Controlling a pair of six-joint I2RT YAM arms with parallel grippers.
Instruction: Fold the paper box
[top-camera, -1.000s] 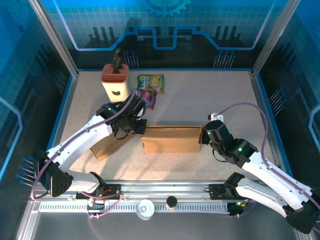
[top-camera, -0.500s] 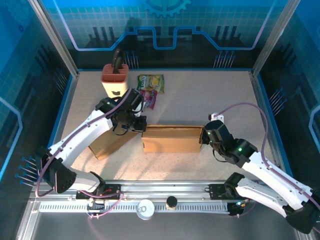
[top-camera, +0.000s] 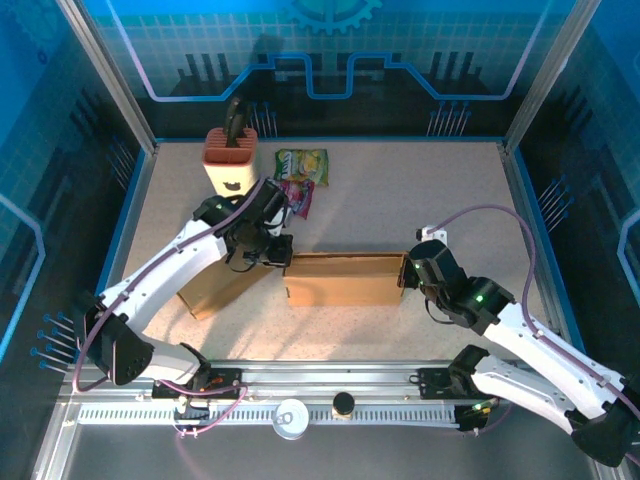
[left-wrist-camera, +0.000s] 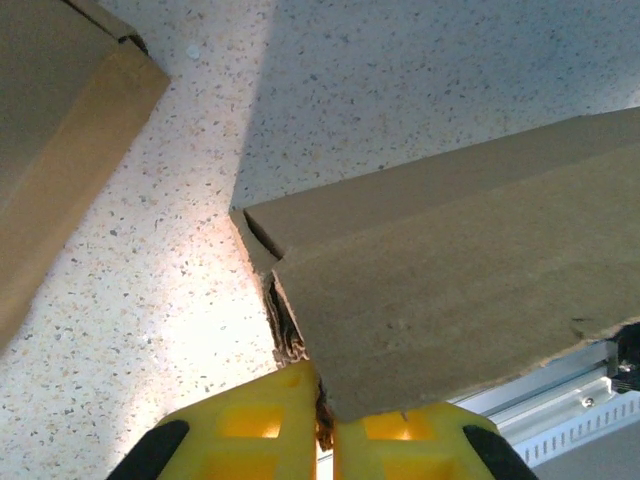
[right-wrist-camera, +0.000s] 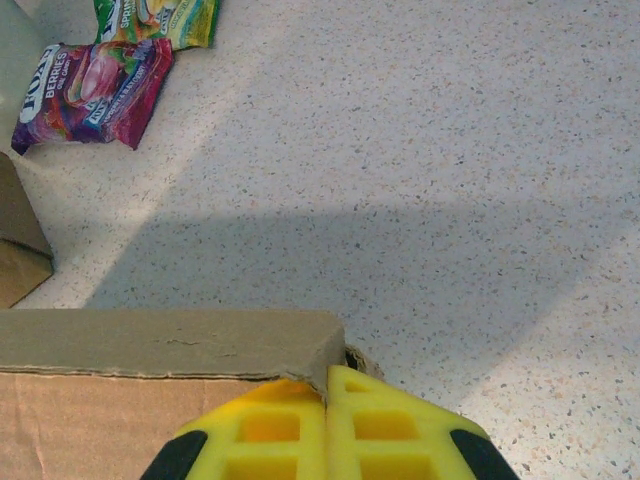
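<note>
Speckled table (top-camera: 430, 200), perhaps glass walls (top-camera: 420, 40), paper box (top-camera: 345, 280)

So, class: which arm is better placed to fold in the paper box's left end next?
Probably left. The left gripper is shut on that end of the paper box; the right gripper pinches the far end, so it seems better suited to steadying.

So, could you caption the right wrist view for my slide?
Right gripper clamps the paper box at its end; snack packets lie beyond.
</note>
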